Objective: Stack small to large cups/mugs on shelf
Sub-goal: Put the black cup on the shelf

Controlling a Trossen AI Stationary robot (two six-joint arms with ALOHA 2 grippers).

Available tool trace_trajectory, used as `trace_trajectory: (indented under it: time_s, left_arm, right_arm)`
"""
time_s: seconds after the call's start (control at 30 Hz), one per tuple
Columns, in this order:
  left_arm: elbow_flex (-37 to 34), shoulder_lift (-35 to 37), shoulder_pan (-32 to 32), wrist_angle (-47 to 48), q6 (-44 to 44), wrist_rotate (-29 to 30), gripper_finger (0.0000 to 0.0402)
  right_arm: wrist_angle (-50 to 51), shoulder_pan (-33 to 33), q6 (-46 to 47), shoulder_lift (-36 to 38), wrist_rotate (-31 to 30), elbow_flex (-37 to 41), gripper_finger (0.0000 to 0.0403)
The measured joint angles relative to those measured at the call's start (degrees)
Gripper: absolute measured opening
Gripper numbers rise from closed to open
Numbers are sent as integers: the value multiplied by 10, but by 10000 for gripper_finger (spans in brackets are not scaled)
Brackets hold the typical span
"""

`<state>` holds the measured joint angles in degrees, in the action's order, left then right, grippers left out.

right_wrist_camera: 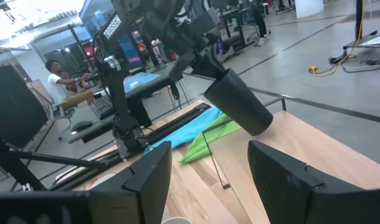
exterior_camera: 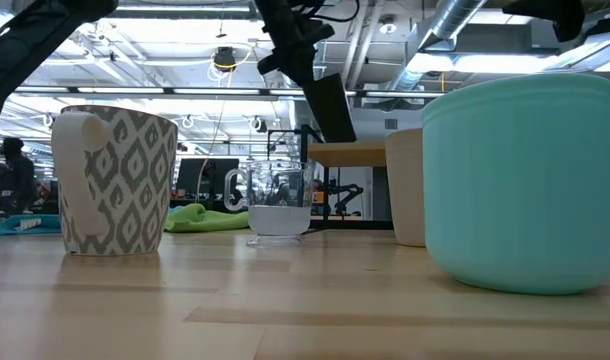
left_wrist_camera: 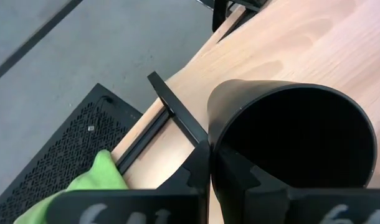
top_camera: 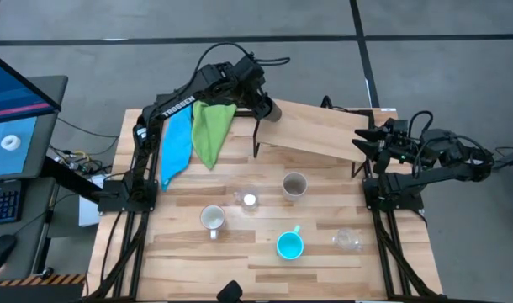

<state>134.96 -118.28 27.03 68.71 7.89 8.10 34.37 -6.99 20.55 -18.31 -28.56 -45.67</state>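
Observation:
My left gripper (top_camera: 263, 105) is shut on the tall black cup (top_camera: 274, 109) above the left end of the light-wood shelf (top_camera: 324, 133), at the table's far side. The cup also shows in the right wrist view (right_wrist_camera: 237, 102). My right gripper (right_wrist_camera: 210, 180) is open and empty beside the shelf's right end (top_camera: 366, 141). Standing on the table are the beige tumbler (top_camera: 294, 185), the white handled mug (top_camera: 212, 219), the cyan handled mug (top_camera: 289, 245) and two small clear cups (top_camera: 249, 199) (top_camera: 347, 240). My left gripper pinches the black cup's rim wall (left_wrist_camera: 215, 140), one finger (left_wrist_camera: 240, 174) inside the cup and one (left_wrist_camera: 201, 168) outside. The cup is lifted clear of the shelf and tilted, its closed bottom (right_wrist_camera: 255, 124) slanting down toward the board, its mouth toward the wrist.
A green cloth (top_camera: 213, 130) and a blue cloth (top_camera: 177, 147) lie on the table's far left, beside the shelf. The shelf's thin black legs (top_camera: 256, 139) stand near them. A monitor (top_camera: 13, 126) sits off the table's left. People show in the room beyond (right_wrist_camera: 56, 81).

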Motion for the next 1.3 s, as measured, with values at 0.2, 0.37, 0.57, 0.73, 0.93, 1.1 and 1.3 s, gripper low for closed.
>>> trace_trajectory:
  time_s: [0.2,0.37,0.57,0.73,0.93,1.1,1.3]
  left_arm:
    - [0,0,-3,27,16,-28,0]
    - [0,0,-26,19,18,-33,0]
    - [0,8,-42,23,40,-63,0]
    - [0,27,-42,23,49,-61,0]
    - [0,20,-31,31,51,-56,0]
    - [0,7,-31,49,39,-44,0]
    - [1,3,-29,52,32,-25,0]
  right_arm:
    - [0,0,0,0,0,0,233]
    - [0,0,0,0,0,0,233]
    - [0,0,0,0,0,0,233]
    - [0,0,0,0,0,0,233]
    - [0,0,0,0,0,0,233]
    - [-1,0,0,0,0,0,233]
    - [-1,0,0,0,0,0,233]
